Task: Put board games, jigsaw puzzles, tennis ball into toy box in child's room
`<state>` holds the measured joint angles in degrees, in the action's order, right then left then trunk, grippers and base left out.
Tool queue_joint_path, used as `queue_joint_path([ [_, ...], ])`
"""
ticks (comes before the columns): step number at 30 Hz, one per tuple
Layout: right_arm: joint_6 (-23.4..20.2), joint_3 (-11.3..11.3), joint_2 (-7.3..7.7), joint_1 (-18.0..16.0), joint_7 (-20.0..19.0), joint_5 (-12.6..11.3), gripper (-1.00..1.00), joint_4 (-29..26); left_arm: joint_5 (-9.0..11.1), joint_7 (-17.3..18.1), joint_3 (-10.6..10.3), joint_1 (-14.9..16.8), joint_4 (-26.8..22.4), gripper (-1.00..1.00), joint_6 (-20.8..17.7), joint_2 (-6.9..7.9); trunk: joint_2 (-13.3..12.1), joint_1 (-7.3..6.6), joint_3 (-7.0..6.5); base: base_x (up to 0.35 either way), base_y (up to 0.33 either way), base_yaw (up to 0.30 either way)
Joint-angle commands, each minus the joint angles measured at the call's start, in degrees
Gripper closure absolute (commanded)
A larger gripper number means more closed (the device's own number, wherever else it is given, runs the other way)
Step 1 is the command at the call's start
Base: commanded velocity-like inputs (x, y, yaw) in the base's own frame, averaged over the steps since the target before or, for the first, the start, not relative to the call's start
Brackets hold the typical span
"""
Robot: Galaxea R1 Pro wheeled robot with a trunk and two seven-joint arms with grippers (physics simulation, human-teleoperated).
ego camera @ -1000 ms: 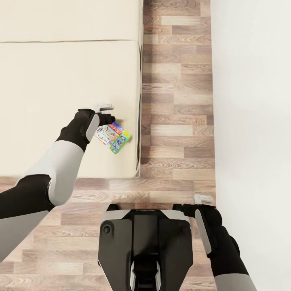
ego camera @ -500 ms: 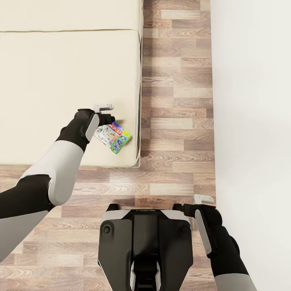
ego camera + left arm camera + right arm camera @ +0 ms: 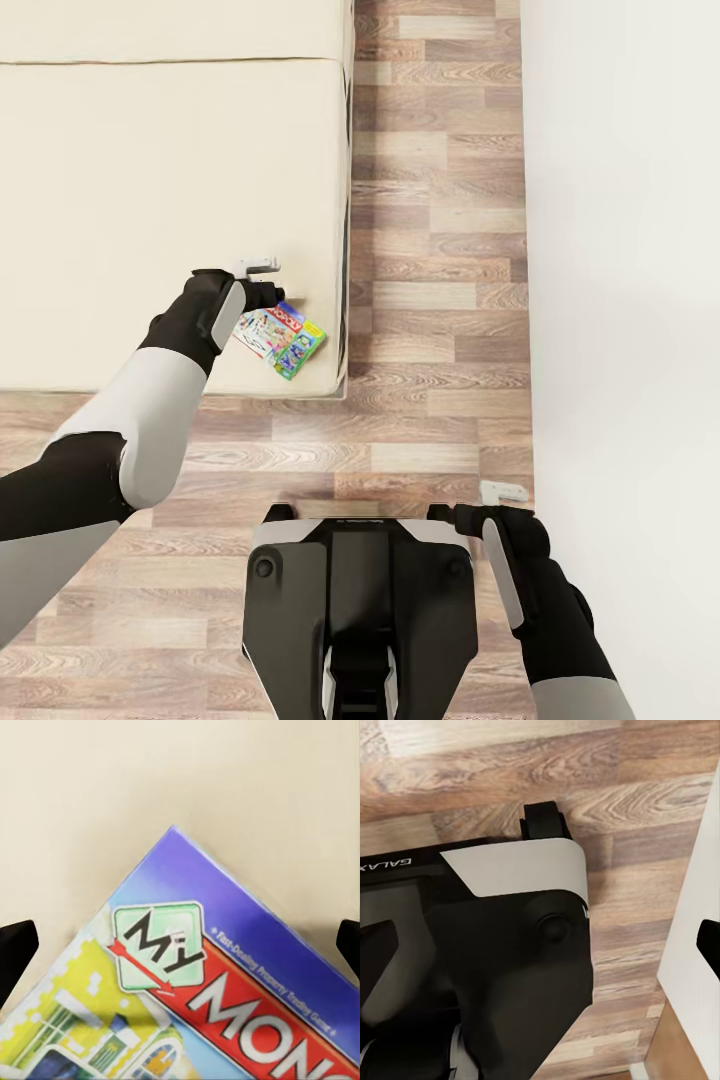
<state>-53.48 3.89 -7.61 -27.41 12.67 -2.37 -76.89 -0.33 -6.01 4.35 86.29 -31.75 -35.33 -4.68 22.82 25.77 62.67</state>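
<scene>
Our left pincer (image 3: 262, 283) holds a blue-and-red "MY MONOPOLY" board game (image 3: 282, 340) over the bed's (image 3: 150, 180) near corner; right pincer (image 3: 497, 497) state: cannot tell.

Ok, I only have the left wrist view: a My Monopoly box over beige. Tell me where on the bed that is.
Observer: The My Monopoly box is over the near right corner of the bed, in the left hand.
Operator: Give me what's past that edge.
Observer: Wood-plank floor, then a white wall.
Operator: Now report the right hand.
Observer: The right hand is open, beside the robot's base, over the floor.
</scene>
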Motion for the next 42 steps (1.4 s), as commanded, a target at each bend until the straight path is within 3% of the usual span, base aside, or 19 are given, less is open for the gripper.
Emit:
queue_joint_path([
  [1,-0.22,0.07,-0.04,-0.02,0.25,-0.27,-1.0,-0.04,-0.02,-0.12,0.3,0.02,-0.06,-1.0,-0.26,-0.07,0.09,0.01,0.06,-0.241,0.045,0.0],
  [26,-0.22,0.16,-0.04,-0.02,0.25,-0.27,-1.0,-0.01,-0.02,-0.14,0.2,0.02,-0.06,-1.0,-0.26,-0.07,0.09,0.01,0.06,-0.137,0.004,0.0],
  [42,-0.22,0.08,-0.04,-0.02,0.25,-0.27,-1.0,-0.01,-0.02,-0.14,0.15,0.02,-0.06,-1.0,-0.23,-0.07,0.09,0.01,0.06,-0.019,0.0,0.0],
])
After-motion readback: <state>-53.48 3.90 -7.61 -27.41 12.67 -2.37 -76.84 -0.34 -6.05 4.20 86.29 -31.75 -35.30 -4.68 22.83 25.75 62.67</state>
